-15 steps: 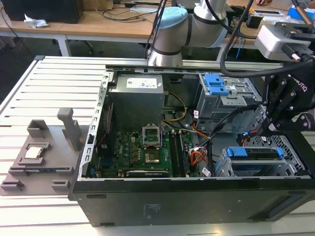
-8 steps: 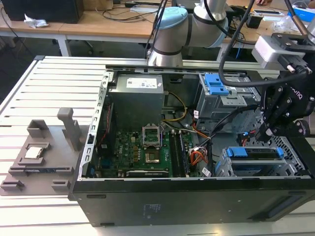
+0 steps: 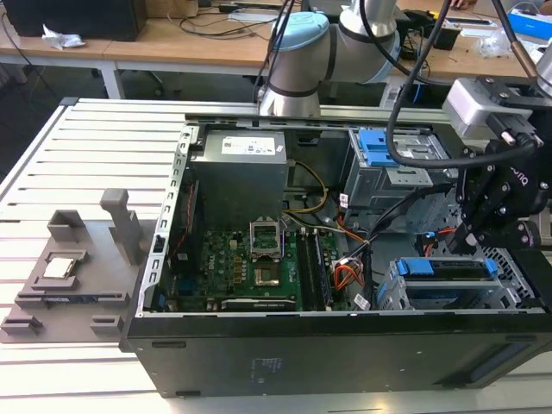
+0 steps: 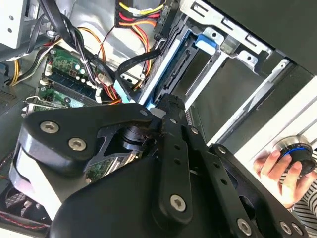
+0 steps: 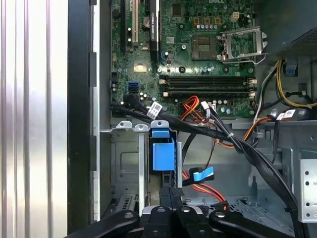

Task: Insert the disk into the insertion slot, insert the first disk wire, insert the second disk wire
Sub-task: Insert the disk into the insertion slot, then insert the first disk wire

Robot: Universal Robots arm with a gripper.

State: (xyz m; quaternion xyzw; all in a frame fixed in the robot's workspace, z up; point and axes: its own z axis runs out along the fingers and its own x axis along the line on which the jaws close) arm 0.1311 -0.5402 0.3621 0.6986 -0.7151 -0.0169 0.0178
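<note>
The disk (image 3: 448,269), in its blue carrier, lies in the insertion slot (image 3: 448,299), the low silver cage at the case's front corner on the exterior view's right. In the first wrist view the carrier's blue end (image 5: 163,153) shows inside the cage (image 5: 126,163). My gripper (image 3: 468,244) hangs just above the disk's end, and its fingers are pressed together in both wrist views (image 5: 171,192) (image 4: 168,102). I cannot tell whether anything is pinched between them. A red disk wire with a blue-tabbed plug (image 5: 202,174) lies loose beside the cage.
The motherboard (image 3: 250,267) and power supply (image 3: 241,172) occupy the case's left half in the exterior view. A taller grey cage with a blue latch (image 3: 379,147) stands behind my gripper. Black cable bundles (image 5: 233,141) cross near the cage. A person's hand (image 4: 277,168) rests on a round knob. A grey fixture (image 3: 65,267) sits on the table.
</note>
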